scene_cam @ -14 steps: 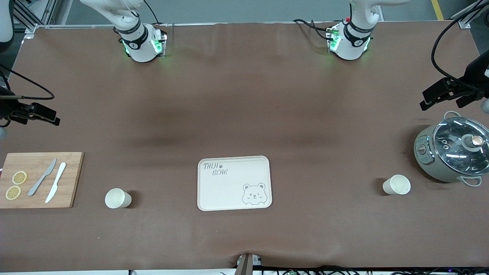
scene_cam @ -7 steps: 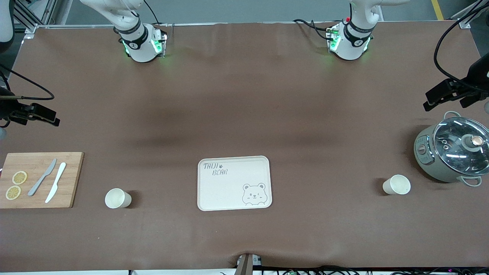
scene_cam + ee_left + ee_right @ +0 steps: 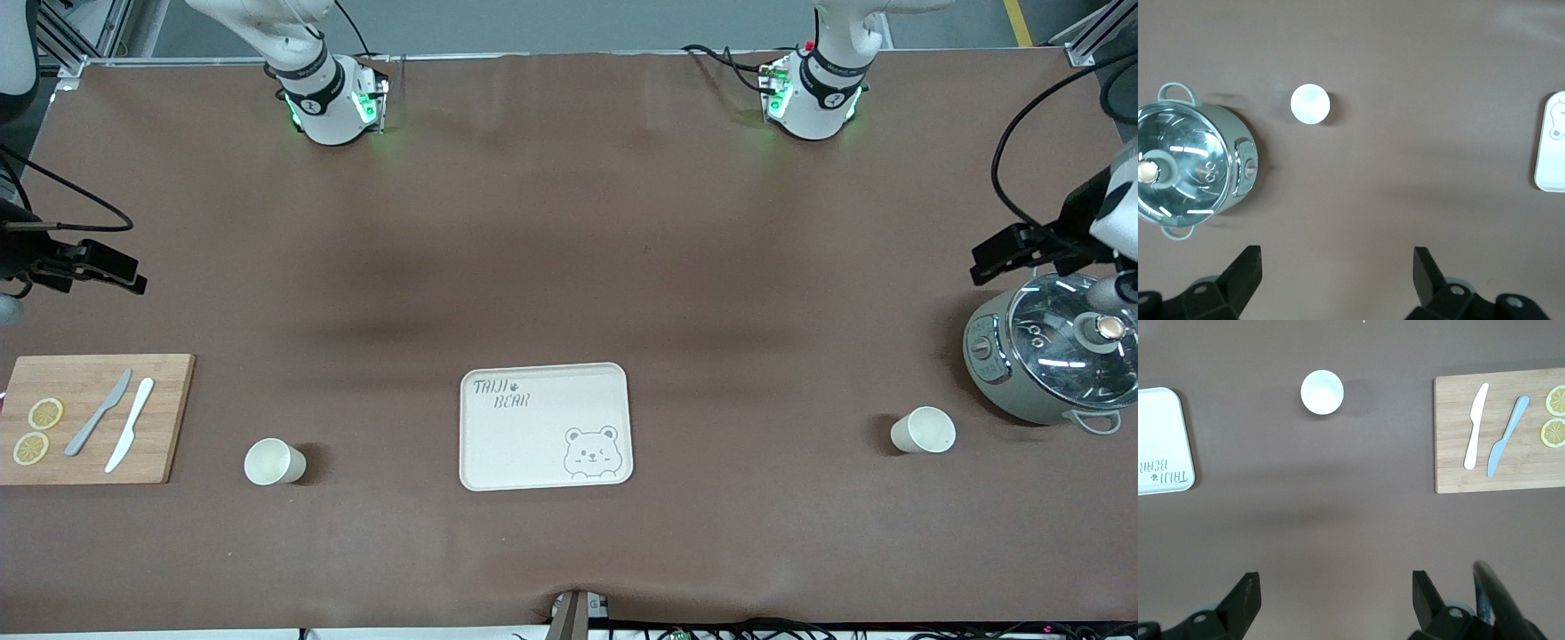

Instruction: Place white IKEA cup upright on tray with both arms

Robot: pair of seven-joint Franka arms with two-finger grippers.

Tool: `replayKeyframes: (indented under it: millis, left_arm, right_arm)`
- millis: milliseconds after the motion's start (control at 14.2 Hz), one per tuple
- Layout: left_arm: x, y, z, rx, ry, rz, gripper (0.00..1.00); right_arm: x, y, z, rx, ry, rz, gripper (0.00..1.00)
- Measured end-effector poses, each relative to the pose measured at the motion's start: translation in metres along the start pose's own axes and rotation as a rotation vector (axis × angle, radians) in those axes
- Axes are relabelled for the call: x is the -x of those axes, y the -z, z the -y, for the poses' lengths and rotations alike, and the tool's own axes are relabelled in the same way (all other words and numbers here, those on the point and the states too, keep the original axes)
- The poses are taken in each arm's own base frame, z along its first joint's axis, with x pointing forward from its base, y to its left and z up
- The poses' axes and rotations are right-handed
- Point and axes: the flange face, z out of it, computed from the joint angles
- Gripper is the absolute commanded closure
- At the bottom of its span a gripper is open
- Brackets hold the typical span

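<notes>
The cream tray (image 3: 544, 427) with bear drawing lies mid-table, near the front camera. One white cup (image 3: 275, 462) stands beside it toward the right arm's end, by the cutting board. It shows mouth-up in the right wrist view (image 3: 1322, 391). A second white cup (image 3: 923, 430) stands toward the left arm's end, next to the pot. It also shows in the left wrist view (image 3: 1310, 104). My left gripper (image 3: 1336, 259) is open and empty, high over bare table beside the pot. My right gripper (image 3: 1336, 581) is open and empty, high over bare table beside the board.
A grey-green pot with a glass lid (image 3: 1053, 356) stands at the left arm's end. A wooden cutting board (image 3: 89, 418) with two knives and lemon slices lies at the right arm's end. The tray's edge shows in both wrist views (image 3: 1551, 143) (image 3: 1161, 440).
The left arm's hand has shifted a little toward the pot. The right arm's hand has barely moved. Cups and tray are unmoved.
</notes>
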Motion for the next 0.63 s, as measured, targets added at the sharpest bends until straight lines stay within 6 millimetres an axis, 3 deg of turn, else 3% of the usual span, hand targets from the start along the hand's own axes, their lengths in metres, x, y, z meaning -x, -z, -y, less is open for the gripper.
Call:
replayKeyframes:
  millis: [352,634]
  left_arm:
    - [-0.03,-0.045,0.007,-0.004,0.003,0.011,0.0]
    - [-0.055,-0.09,0.037,-0.005,-0.001,0.027,0.0]
  right_arm:
    - [-0.003,0.004,0.011,-0.001,0.019,-0.034,0.0]
    - [-0.013,-0.003,0.01,-0.002,0.018,-0.041,0.0]
